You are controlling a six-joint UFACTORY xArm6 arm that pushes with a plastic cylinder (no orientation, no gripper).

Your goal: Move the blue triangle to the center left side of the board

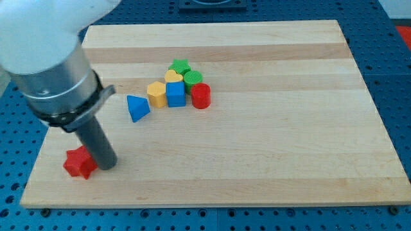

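Note:
The blue triangle (pixel 137 107) lies left of the board's middle, just left of a cluster of blocks. My tip (pixel 106 165) rests on the board near the bottom left corner, below and left of the blue triangle and apart from it. The tip touches or nearly touches the right side of a red star (pixel 79 163). The arm's grey body covers the view's upper left.
The cluster right of the blue triangle holds a yellow hexagon (pixel 156 94), a blue cube (pixel 175 94), a red cylinder (pixel 201 95), a yellow heart (pixel 173 77), a green cylinder (pixel 192 79) and a green star (pixel 180 65). The wooden board (pixel 289 147) sits on a blue surface.

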